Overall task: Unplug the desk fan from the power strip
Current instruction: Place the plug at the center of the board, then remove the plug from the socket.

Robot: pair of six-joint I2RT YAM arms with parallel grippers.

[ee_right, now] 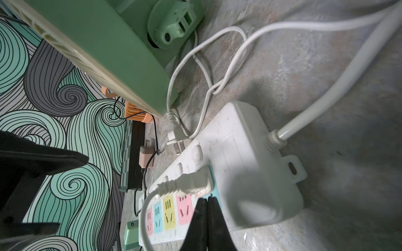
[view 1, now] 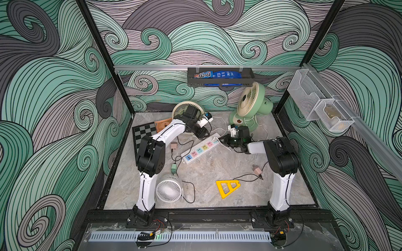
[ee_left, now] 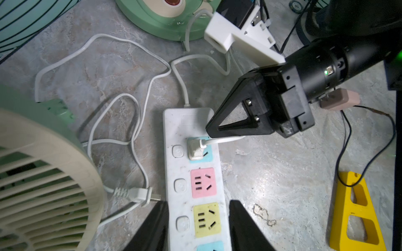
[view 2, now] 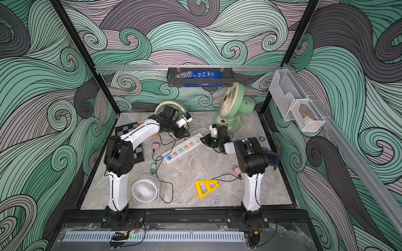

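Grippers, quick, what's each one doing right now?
Left gripper: open, fingers either side of the power strip, nothing gripped.
Right gripper: shut, empty, tips at the power strip beside the white plug.

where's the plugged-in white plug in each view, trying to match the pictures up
Top view: plug at the strip's far end.
Top view: plug at the same end.
Left wrist: plug in the end socket, beside the right fingers.
Right wrist: plug just ahead of that arm's fingers.
Landmark: the pink socket next to it, in all four.
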